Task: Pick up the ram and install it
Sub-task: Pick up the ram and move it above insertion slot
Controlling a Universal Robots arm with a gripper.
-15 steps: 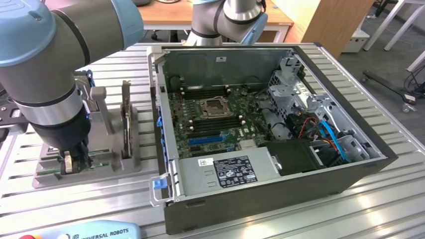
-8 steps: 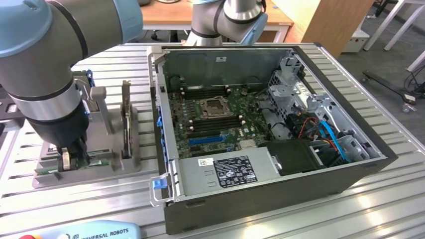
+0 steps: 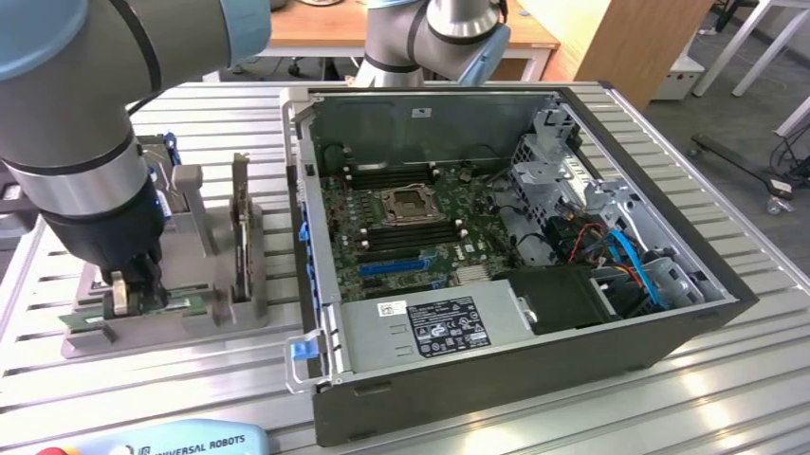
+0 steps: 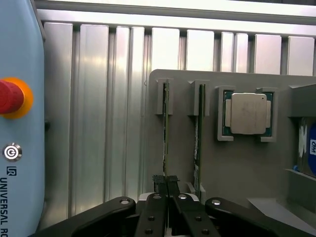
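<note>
1. In the exterior view, your arm's gripper [image 3: 133,294] is down at the grey holder [image 3: 234,308], which sits on the slatted table [image 3: 152,379] to the exterior view's left of the open computer case [image 3: 506,370].
2. There, the ram [image 3: 184,305] lies on edge in the holder's slot nearest the pendant [image 3: 177,441], with the gripper over it.
3. The board [image 3: 405,227] inside the case faces up, well apart from the gripper.
4. In the wrist view, the gripper [image 4: 167,185] has its fingers [image 4: 173,190] pinched together on the top edge of the ram [image 4: 166,138].
5. The ram's far end sits in a bracket of the holder [image 4: 232,163].
6. A second stick [image 4: 200,133] stands in the neighbouring slot, just beside the ram and apart from it.
7. Beyond that stick, a square silver chip [image 4: 247,113] rests in its own pocket.
8. The pendant [image 4: 19,148] with its red button [image 4: 10,96] lies on the table [image 4: 98,123], on the ram's other side.
</note>
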